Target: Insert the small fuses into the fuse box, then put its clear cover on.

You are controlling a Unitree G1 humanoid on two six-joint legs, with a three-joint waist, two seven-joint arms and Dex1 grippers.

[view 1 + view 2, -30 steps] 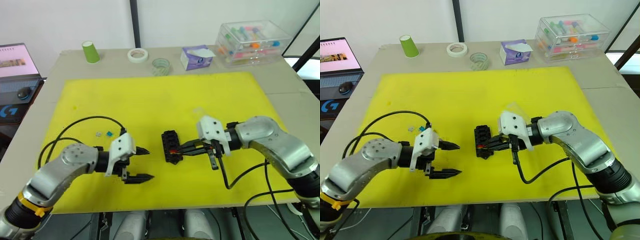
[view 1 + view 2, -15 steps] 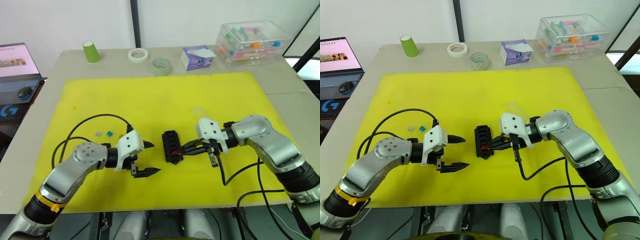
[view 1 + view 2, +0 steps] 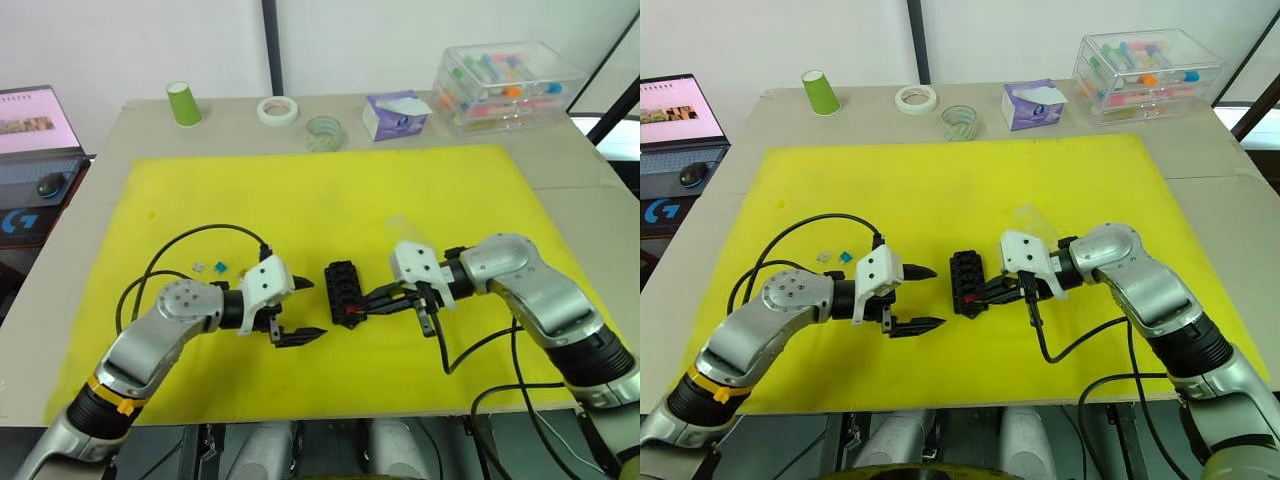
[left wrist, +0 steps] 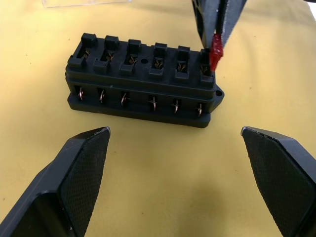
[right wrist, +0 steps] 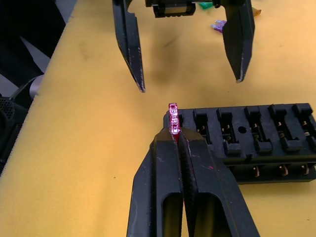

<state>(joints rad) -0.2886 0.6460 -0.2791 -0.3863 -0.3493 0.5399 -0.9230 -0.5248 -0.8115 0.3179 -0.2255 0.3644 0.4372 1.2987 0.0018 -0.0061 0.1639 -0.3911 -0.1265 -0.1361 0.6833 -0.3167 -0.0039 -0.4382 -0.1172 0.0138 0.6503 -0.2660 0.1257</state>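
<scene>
Insertion of a red blade fuse (image 5: 173,121) into the end slot of the fuse box (image 4: 143,79). The right gripper (image 5: 174,143) has its jaws pressed together on the fuse, whose body stands proud of the tips, directly at the box's end slot. To seat it well, the blades should probably be kept square to the slot and pressed straight down; any tilt risks catching the slot wall or tipping the unheld box. The left gripper (image 4: 175,163) faces the box's long side with its jaws spread wide, both still short of the box, touching nothing; closing them on the box would likely steady it against the push.

The fuse box is a black rectangular block on the yellow mat (image 3: 300,200), with six slots in a row, metal contacts showing along its side, and all the other slots empty. Loose fuses (image 3: 207,267) lie on the mat behind the left jaws.
</scene>
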